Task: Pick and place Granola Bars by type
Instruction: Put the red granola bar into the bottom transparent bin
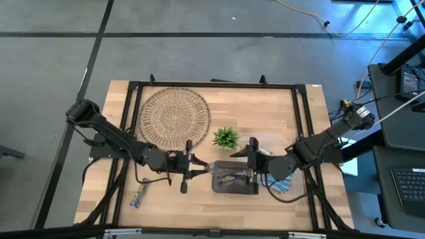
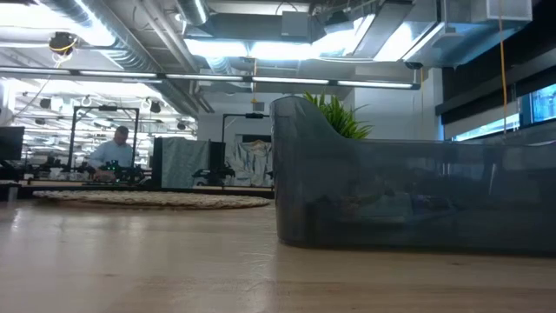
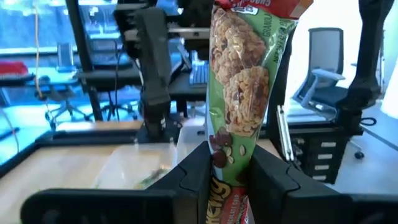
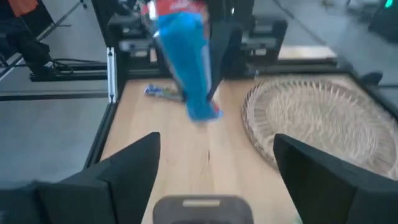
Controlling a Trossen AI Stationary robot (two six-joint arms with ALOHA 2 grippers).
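My left gripper (image 3: 231,155) is shut on a green granola bar (image 3: 245,81) with red ends, left of the clear bin (image 1: 234,189). It shows in the high view too, as does my right gripper (image 1: 251,154), which hangs over the bin's right end. The right gripper (image 4: 214,155) is open and holds nothing. In its wrist view a blurred blue bar (image 4: 186,62) shows before the left arm, clear of the table; whether anything holds it I cannot tell. Loose bars (image 1: 139,196) lie flat at the near left, and blue bars (image 1: 282,187) right of the bin. My left gripper pinches the green bar's lower part (image 3: 227,152) between its two fingers, which lie across the bar. It reaches in level from the table's left side. The bar stands upright, most of its length above the fingers and a short red end below, lifted clear of the table.
A round woven mat (image 1: 174,118) lies at the far left and a small green plant (image 1: 226,138) stands behind the bin. The bin (image 2: 408,191) holds a few bars. A black frame (image 1: 212,85) runs round the tabletop. A person sits in the room far behind.
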